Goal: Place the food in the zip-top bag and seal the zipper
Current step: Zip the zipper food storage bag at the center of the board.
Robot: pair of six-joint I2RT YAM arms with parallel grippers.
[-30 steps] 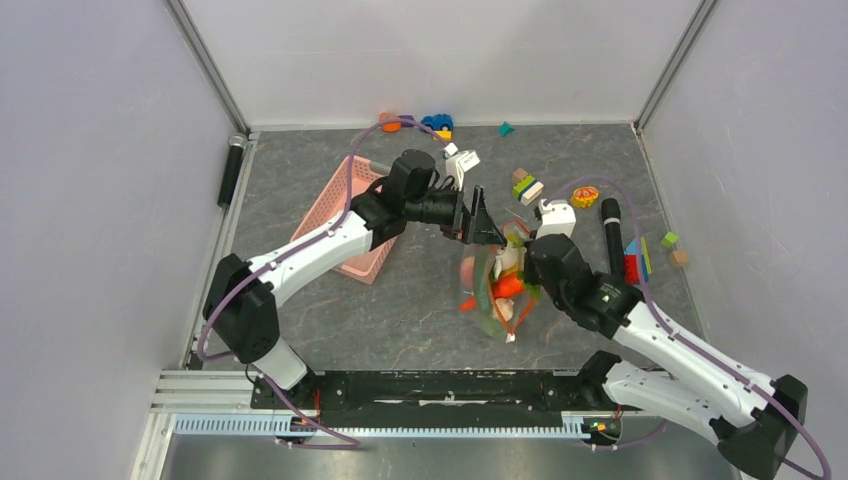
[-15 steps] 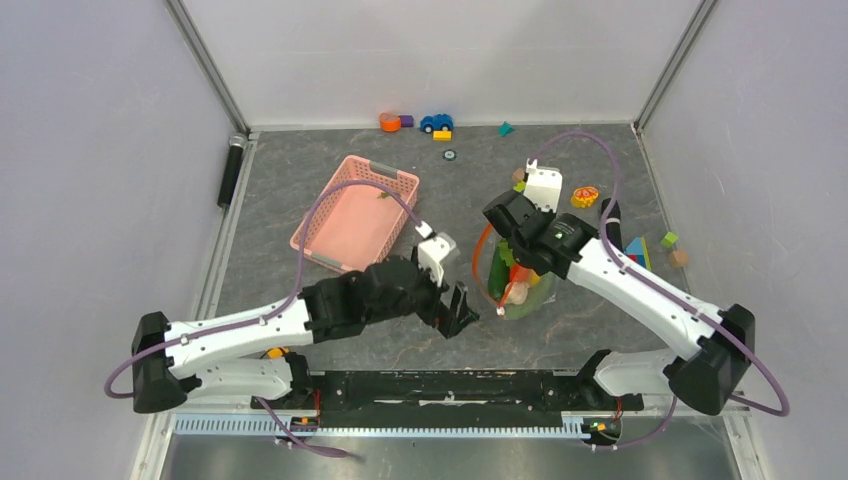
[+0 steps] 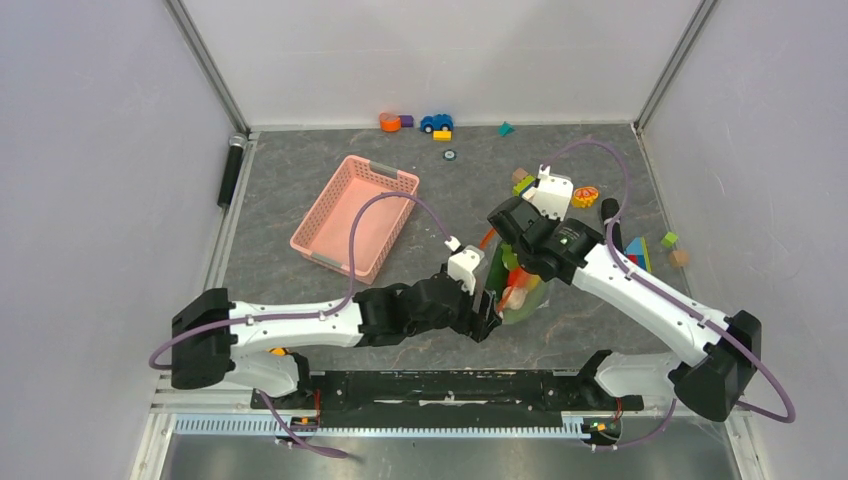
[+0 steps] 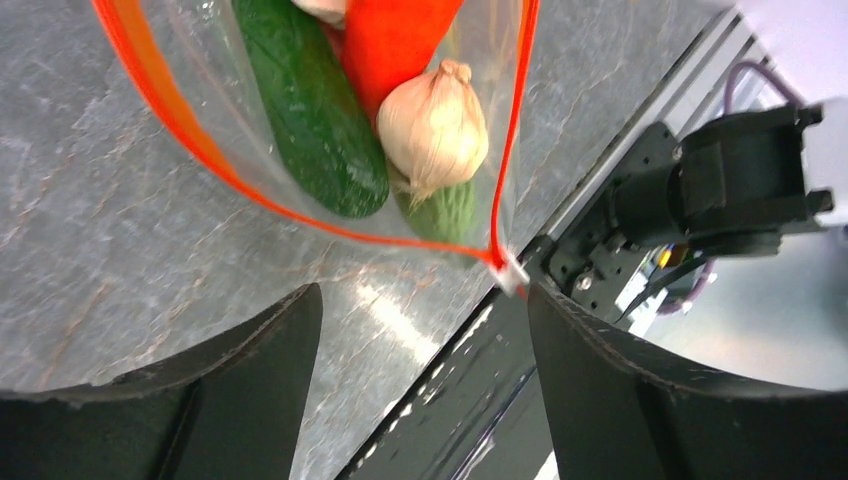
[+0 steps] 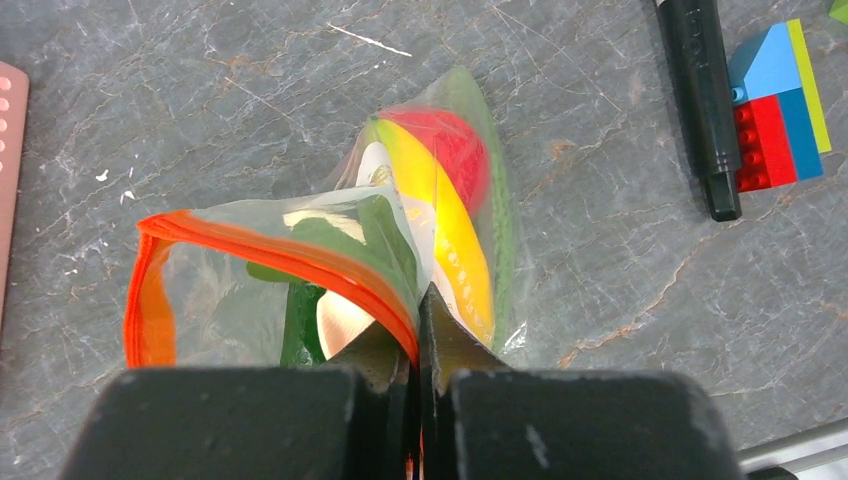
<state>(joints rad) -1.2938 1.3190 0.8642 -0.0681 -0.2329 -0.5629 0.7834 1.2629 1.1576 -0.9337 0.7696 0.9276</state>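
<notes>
One zip-top bag (image 5: 440,230), its zipper (image 5: 270,255) pinched in the right gripper (image 5: 420,350); left gripper (image 4: 415,330) spread wide, where only its wrist view shows one slider (image 4: 511,270).

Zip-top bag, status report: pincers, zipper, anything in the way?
Right pincer shut on bag rim. Left pincer open, near the slider, not touching. Food inside, zipper unsealed. Nothing in the way.
</notes>
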